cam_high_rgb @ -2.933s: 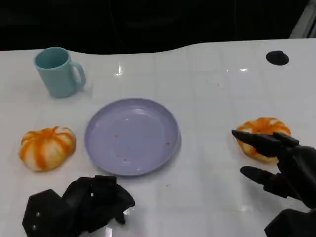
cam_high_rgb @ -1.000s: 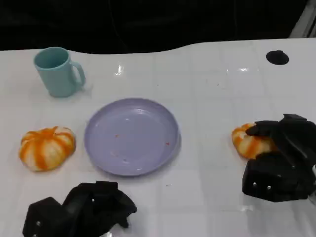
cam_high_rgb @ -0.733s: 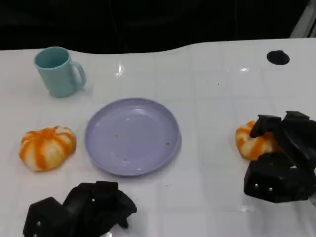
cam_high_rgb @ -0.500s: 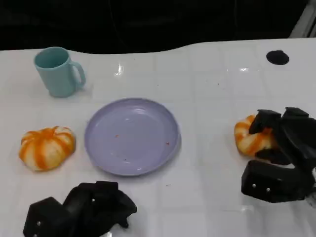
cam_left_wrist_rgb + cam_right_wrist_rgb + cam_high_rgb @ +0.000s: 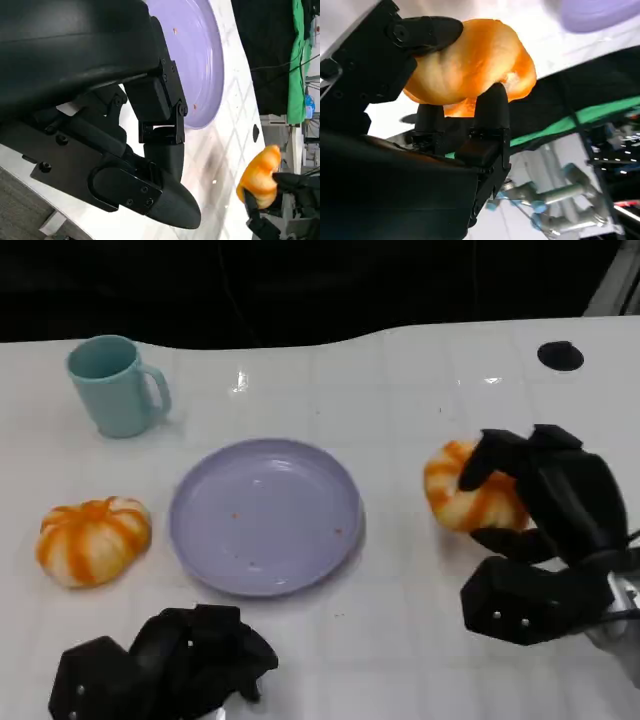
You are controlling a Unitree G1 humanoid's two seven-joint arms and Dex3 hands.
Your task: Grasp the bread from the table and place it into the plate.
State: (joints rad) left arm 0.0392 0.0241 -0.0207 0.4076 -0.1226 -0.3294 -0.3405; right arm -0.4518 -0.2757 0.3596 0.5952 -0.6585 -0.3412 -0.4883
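Right robot hand (image 5: 545, 530) grips an orange-and-white bread (image 5: 462, 490), fingers (image 5: 505, 455) curled over its top and a lower finger under its near side. Right wrist view confirms: the bread (image 5: 470, 70) is clamped between dark fingers (image 5: 492, 112) on opposite sides. Whether the bread touches the white counter (image 5: 400, 390) or is raised off it, cannot tell from the head view; in the left wrist view the same bread (image 5: 260, 175) looks clear of the surface.

Purple plate (image 5: 205, 555) lies on the counter, to the left of the right robot hand and apart from the held bread, a strip of bare counter between them. A few small crumbs on the plate's face.

Left robot hand (image 5: 165, 665) rests low at the near edge, just beside the plate's near rim, fingers curled in, holding nothing.

A second orange-striped bread (image 5: 92, 540) sits beyond the left robot hand, beside the plate's far-left side. Teal mug (image 5: 112, 385) stands upright farther back. Small black round mark (image 5: 560, 355) on the counter beyond the right robot hand.
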